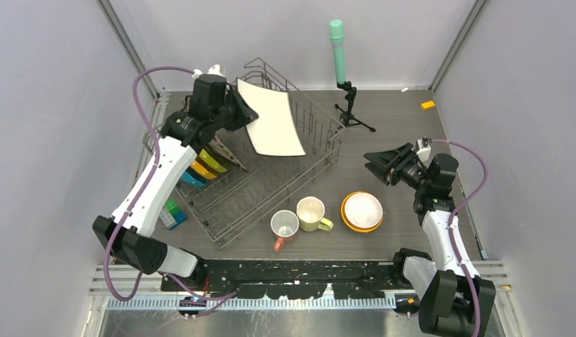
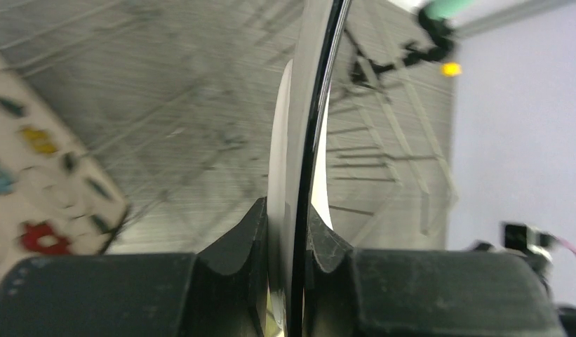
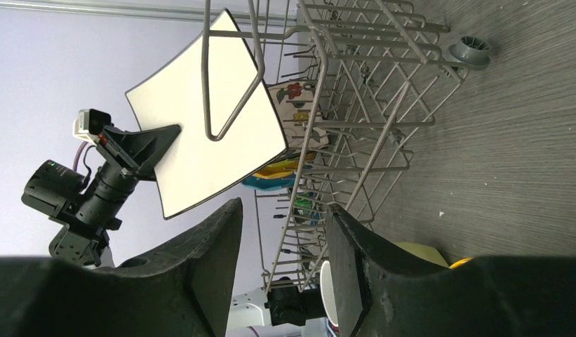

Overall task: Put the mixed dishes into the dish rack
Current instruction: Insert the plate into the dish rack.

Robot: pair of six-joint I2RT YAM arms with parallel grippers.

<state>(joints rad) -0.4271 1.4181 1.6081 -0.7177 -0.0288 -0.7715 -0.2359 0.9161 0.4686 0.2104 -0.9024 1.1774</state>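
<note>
Already we have plates racked, left pincer pinching the white square plate. Right pincer spread; mugs, bowls remain.

dish rack: round plates in its left end | square plate above it | mugs before it | bowls right of mugs

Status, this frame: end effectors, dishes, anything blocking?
Left end effector shut on white square plate over dish rack. Right end effector open, empty. Mugs, bowls on table. No obstruction seen.

Bright, even light, soft faint shadows, left wrist view blurred — dish rack wires smeared, other views sharp
</note>
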